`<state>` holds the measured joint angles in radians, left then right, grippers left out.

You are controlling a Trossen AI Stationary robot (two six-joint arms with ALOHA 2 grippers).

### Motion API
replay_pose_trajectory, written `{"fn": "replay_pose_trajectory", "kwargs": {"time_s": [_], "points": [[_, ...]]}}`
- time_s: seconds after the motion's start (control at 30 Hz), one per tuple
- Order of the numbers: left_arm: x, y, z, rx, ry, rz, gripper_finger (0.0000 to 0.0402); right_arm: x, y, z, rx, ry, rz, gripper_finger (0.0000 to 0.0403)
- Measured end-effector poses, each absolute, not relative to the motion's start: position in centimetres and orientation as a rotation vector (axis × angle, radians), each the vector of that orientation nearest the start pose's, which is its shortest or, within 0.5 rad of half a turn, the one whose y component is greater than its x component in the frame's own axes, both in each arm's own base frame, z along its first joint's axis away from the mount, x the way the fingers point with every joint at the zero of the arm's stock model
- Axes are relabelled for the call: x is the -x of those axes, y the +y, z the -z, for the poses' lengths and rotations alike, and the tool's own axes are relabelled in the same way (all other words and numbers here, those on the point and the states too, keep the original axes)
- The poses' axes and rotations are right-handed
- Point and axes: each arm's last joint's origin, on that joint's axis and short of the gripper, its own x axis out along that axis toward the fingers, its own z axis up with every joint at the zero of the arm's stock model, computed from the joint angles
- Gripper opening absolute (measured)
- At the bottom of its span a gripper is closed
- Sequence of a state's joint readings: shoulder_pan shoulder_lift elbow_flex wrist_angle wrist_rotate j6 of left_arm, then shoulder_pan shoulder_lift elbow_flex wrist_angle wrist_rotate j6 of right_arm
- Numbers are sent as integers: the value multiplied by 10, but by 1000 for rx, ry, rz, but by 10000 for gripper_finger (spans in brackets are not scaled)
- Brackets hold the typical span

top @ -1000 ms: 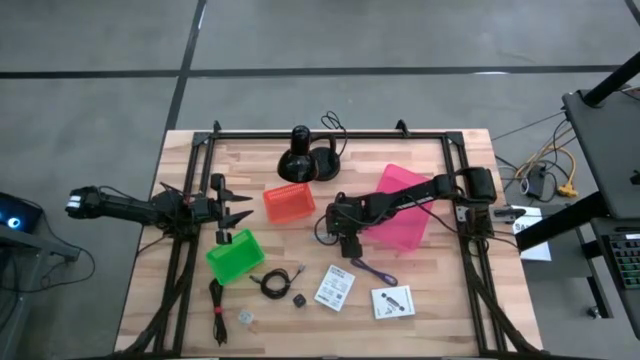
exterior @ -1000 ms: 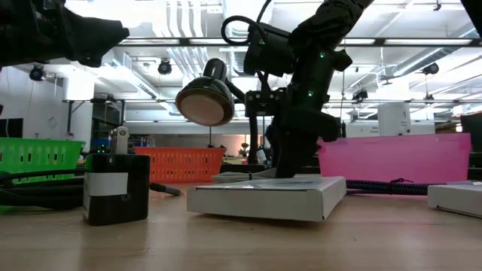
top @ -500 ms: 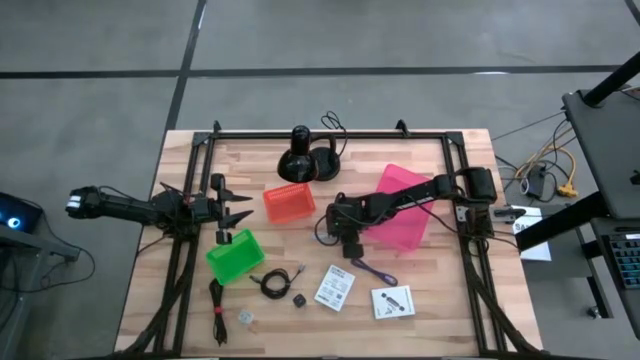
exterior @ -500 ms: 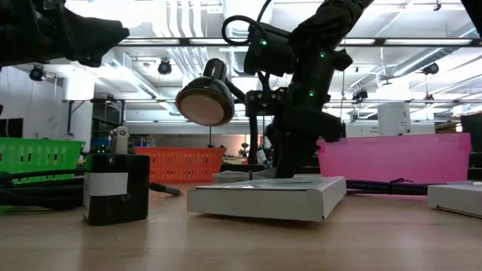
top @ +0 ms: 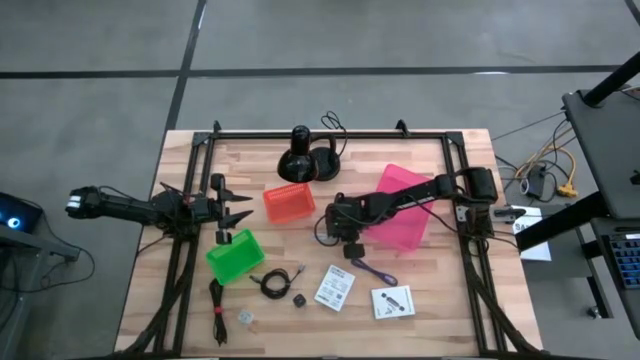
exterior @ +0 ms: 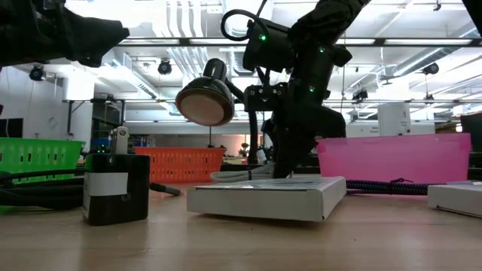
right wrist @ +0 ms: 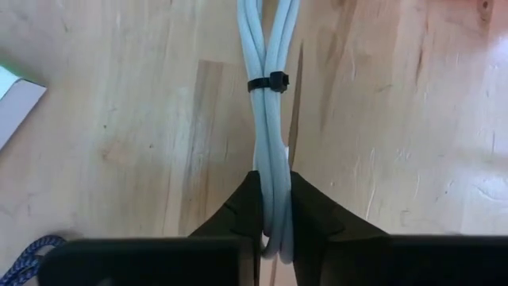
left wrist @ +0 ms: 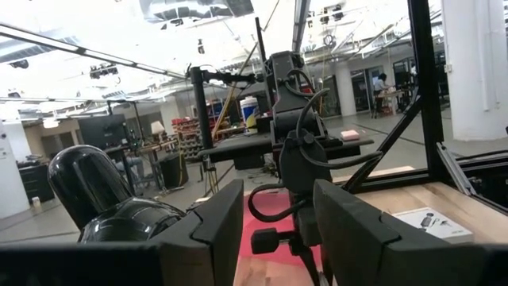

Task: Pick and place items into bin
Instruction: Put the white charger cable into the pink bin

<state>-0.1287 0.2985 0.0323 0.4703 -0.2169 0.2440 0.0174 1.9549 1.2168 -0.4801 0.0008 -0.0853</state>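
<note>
The right gripper (right wrist: 272, 230) is low over the middle of the wooden table (top: 440, 290), just beside the pink bin (top: 405, 215). Its two dark fingers (right wrist: 238, 210) are clenched on a bundle of light grey cable (right wrist: 268, 119). The cable is folded into several strands and a black zip tie (right wrist: 270, 82) holds them together. The strands run straight out from between the fingers and lie on the wood, so the cable is grasped but I cannot tell if it is lifted. In the low view this gripper (exterior: 282, 169) points down, behind a flat white box (exterior: 263, 197).

The purple strap (top: 372, 270) lies near the right gripper, toward the front of the table. Two white printed cards (top: 334, 287) (top: 393, 301) lie in front of it. The black coiled cable (top: 270, 284) and the tiny black cube (top: 298, 299) lie apart, to the left of the cards.

The pink bin, the orange bin (top: 289, 203) and the green bin (top: 236, 256) show nothing inside from above.

The left gripper (top: 240, 205) waits at the left side of the table, behind the green bin and to the left of the orange bin. Its fingers (left wrist: 349, 230) stand apart and hold nothing.
</note>
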Motion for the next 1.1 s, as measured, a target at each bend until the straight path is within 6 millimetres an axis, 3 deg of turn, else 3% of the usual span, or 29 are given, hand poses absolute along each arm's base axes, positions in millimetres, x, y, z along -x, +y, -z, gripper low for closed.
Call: {"fn": "replay_pose_trajectory", "kwargs": {"time_s": [0.5,1.1], "points": [[-114,-8,-194,-212,-188,-112,140,-384,7,-155,40,1198,-32,25],[-114,-8,-194,-213,-187,-112,140,-380,4,-171,-2,1269,264,24]]}}
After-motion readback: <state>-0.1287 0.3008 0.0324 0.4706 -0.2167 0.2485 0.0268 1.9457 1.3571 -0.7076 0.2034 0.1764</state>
